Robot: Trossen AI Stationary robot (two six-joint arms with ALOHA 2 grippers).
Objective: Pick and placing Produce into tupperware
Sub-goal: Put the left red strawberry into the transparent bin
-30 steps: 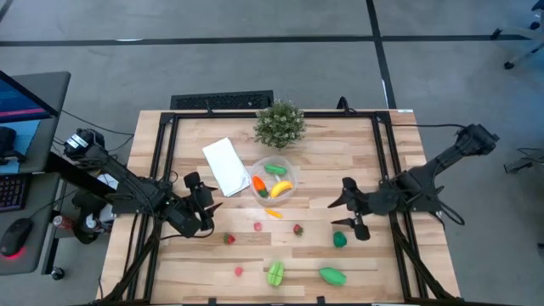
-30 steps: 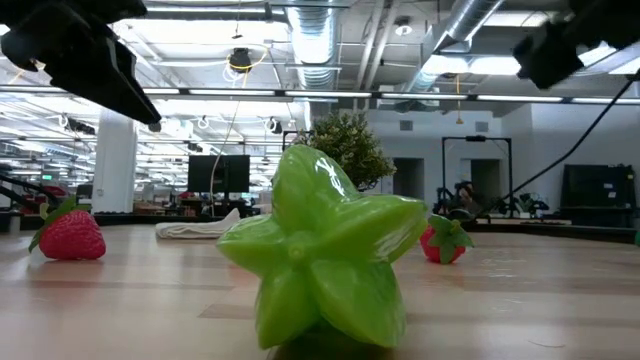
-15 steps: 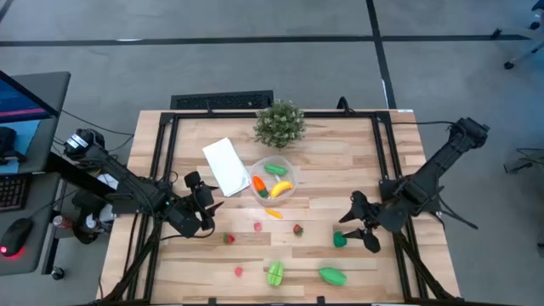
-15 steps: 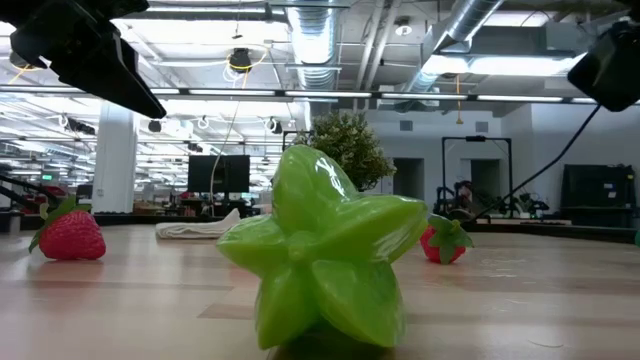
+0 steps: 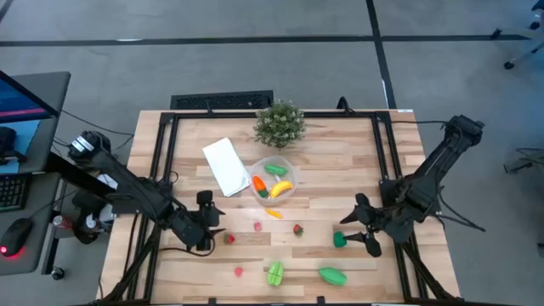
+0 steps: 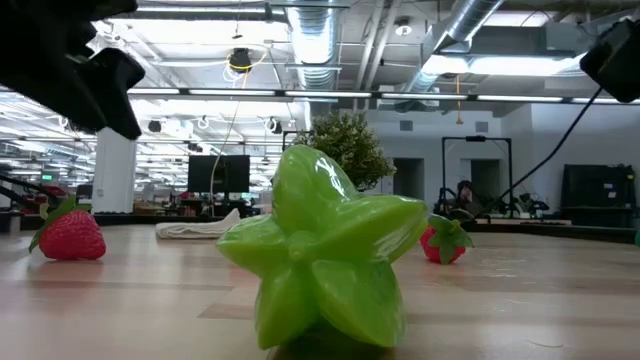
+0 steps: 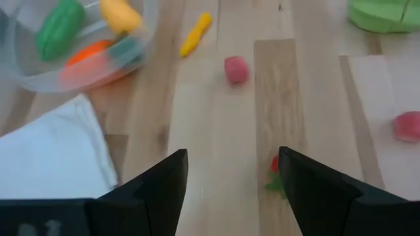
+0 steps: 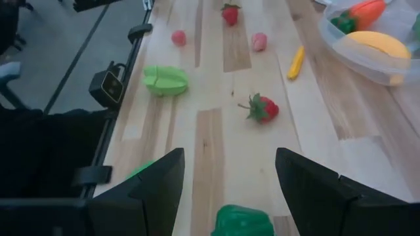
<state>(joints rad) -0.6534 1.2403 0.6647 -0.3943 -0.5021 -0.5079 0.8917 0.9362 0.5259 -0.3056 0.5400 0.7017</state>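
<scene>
Right gripper [image 5: 355, 230] first: its fingers [image 8: 147, 190] stand apart with nothing between them, and a small green piece [image 8: 241, 222] lies on the table [image 5: 340, 161] just ahead of the gap, close to the tips. From above, that same piece [image 5: 340, 240] sits just off the end of one dark tip, nearly touching it. Beyond it in the wrist view, a strawberry [image 8: 261, 108] lies on the wood, then a yellow stick [image 8: 296, 62], a pink piece [image 8: 260, 41], another strawberry [image 8: 230, 13] and a ridged green fruit [image 8: 165, 80].

Over to the left gripper [image 5: 213, 231]: fingers [image 7: 154, 190] spread, holding nothing, hovering above bare wood. A strawberry [image 7: 274, 174] peeks out beside one finger; from overhead it lies just beside the tips [image 5: 229, 240].

The tupperware [image 5: 272, 179] sits mid-table, just beside the white cloth [image 5: 226, 166] and in front of the plant [image 5: 279, 123]. Inside it: a banana [image 5: 281, 188], a carrot [image 5: 258, 183] and a green piece [image 5: 274, 170].

Loose produce near the front edge: a green star fruit [image 5: 275, 273], a green pod [image 5: 332, 275] and a small red bit [image 5: 239, 272]. At table level the star fruit [image 6: 320, 255] fills the middle, a strawberry on either side.
</scene>
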